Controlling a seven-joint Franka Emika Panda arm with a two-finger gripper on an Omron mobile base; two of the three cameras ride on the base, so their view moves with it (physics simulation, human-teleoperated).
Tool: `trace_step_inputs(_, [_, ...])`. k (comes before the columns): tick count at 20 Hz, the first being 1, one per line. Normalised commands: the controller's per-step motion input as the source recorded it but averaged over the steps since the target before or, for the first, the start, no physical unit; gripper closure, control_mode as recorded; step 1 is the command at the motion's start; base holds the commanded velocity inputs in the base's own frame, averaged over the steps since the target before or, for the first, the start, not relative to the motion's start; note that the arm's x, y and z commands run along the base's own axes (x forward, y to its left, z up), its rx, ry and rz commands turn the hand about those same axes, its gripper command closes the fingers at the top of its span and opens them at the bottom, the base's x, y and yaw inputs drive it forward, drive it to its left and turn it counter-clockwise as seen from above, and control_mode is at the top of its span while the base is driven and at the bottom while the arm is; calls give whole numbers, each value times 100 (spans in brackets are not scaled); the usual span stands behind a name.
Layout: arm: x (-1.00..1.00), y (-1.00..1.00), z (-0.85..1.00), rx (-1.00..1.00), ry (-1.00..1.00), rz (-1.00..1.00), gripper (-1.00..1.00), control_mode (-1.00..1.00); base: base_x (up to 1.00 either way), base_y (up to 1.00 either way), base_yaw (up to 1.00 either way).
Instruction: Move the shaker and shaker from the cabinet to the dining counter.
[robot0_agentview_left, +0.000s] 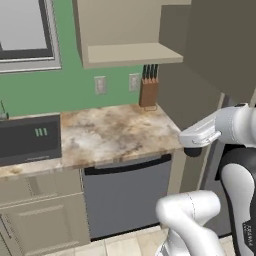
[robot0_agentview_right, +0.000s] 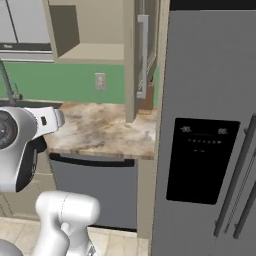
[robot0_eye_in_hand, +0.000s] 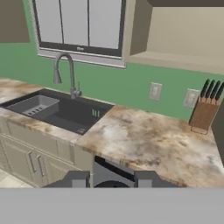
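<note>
Above marbled worktop (robot0_eye_in_hand: 153, 144), end effector (robot0_eye_in_hand: 113, 178) open, cabinet (robot0_agentview_left: 130, 52) shelf open, no legible writing.

Light around me is even and soft, flat rendered daylight with no lamp I can pick out. The green wall (robot0_agentview_left: 65, 90) reads bright and clean, the worktop (robot0_agentview_left: 115, 132) pale with no glare on the stone. Shadow gathers inside the open cabinet (robot0_agentview_right: 90, 30), darker toward its back corner, and the sink (robot0_eye_in_hand: 57, 109) sits dark grey. The fridge (robot0_agentview_right: 210, 125) face is dull, its black panel giving no reflection. Edges look slightly soft and jagged, low resolution throughout, with no lens bending at the borders and nothing blurred by motion.
</note>
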Motion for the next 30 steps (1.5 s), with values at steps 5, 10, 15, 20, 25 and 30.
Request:
trace_step_inputs(5, [0, 0, 0, 0, 0, 0, 100, 100, -5, 0, 16])
trace_step_inputs(10, [0, 0, 0, 0, 0, 0, 100, 100, -3, 0, 24])
trace_step_inputs(15, [0, 0, 0, 0, 0, 0, 100, 100, -26, -3, 30])
trace_step_inputs(20, [0, 0, 0, 0, 0, 0, 100, 100, -37, 0, 36])
trace_step_inputs(25, [0, 0, 0, 0, 0, 0, 100, 100, -56, 0, 40])
trace_step_inputs(30, [0, 0, 0, 0, 0, 0, 100, 100, -70, 0, 39])
